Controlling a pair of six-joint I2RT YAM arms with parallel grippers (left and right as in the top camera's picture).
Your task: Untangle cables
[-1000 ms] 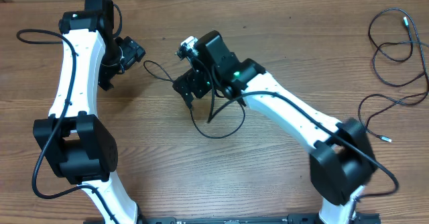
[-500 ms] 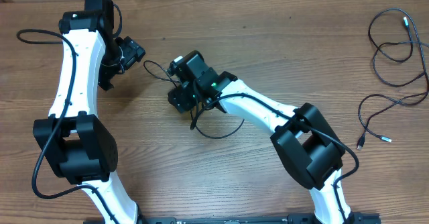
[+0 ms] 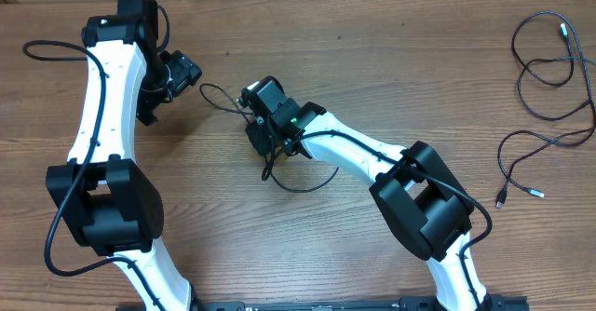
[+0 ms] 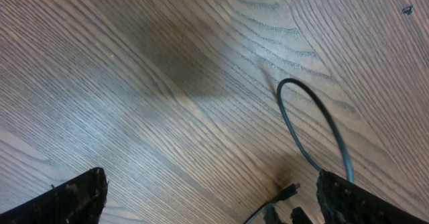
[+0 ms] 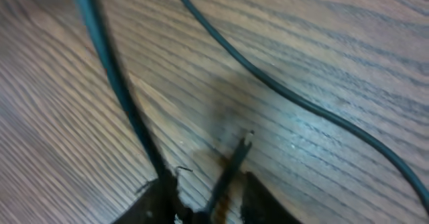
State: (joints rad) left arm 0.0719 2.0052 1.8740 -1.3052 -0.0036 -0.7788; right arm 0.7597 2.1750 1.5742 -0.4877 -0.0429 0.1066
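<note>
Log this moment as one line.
left gripper: open, holding nothing | right gripper: jaws narrow around cable end, grip unconfirmed

- The table (image 3: 391, 60) is brown wood with a bold, wavy grain. Its surface is smooth and mostly matt, with a soft pale sheen in the left wrist view.
- The cables (image 5: 108, 60) have a thin, dark, smooth jacket that looks rubbery and shows a slight gloss close up.
- The left arm (image 3: 104, 97) and right arm (image 3: 358, 148) have smooth white plastic shells with a faint shine. Their joint housings are black and matt.
- The left claw (image 4: 214, 207) has black pads (image 4: 70, 198) with a rough, grainy face.
</note>
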